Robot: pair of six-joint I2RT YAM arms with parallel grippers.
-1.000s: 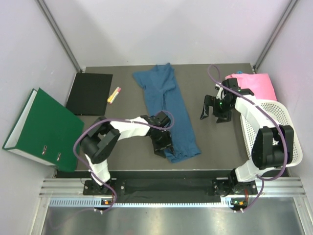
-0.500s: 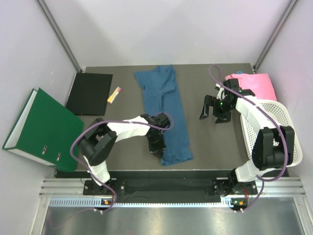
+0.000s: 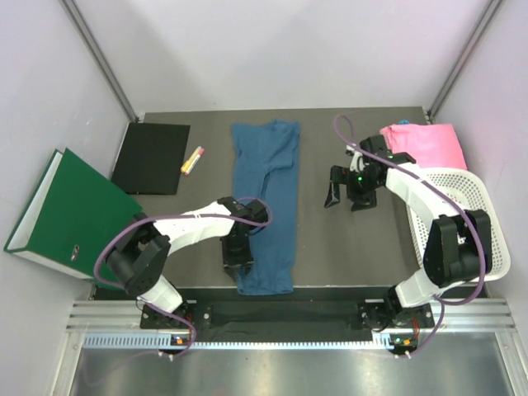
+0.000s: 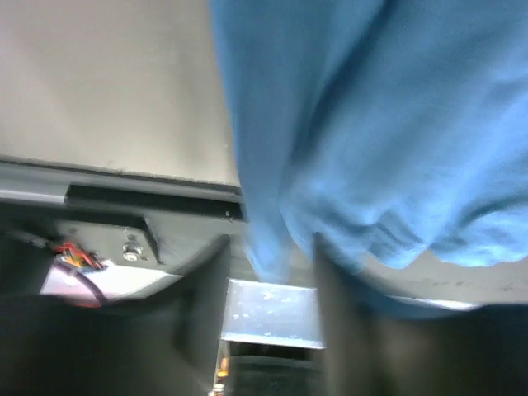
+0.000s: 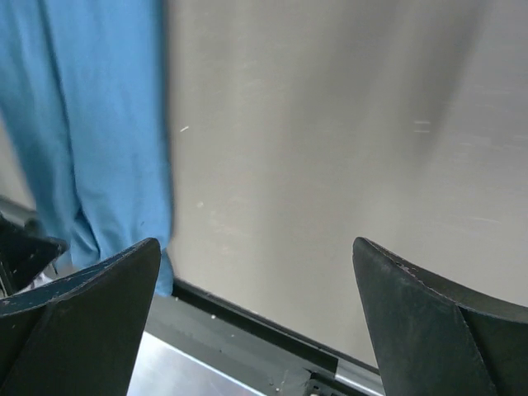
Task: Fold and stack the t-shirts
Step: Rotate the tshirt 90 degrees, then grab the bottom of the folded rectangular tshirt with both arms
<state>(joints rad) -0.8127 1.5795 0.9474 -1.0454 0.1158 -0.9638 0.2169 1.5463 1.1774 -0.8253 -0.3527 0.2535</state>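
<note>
The dark teal-blue t-shirt (image 3: 268, 198) lies as a long narrow strip down the middle of the table, its near end at the front edge. My left gripper (image 3: 237, 254) is low at that near end's left edge, partly open and opening around the shirt's cloth (image 4: 330, 124), which runs between the fingers (image 4: 202, 305). My right gripper (image 3: 346, 196) hangs open and empty above bare table to the right of the shirt, whose edge shows in the right wrist view (image 5: 91, 124). The pink t-shirt (image 3: 427, 139) lies bunched at the back right, beside the basket.
A white mesh basket (image 3: 470, 247) stands along the right edge. A green binder (image 3: 66, 219) leans off the left side, with a black folder (image 3: 151, 158) and a yellow-pink marker (image 3: 192, 160) behind it. The table's front edge shows in both wrist views.
My left gripper has moved left and toward the front edge, dragging the shirt's near end with it, so the shirt now lies straighter. My right gripper has drifted a little left, still open.
</note>
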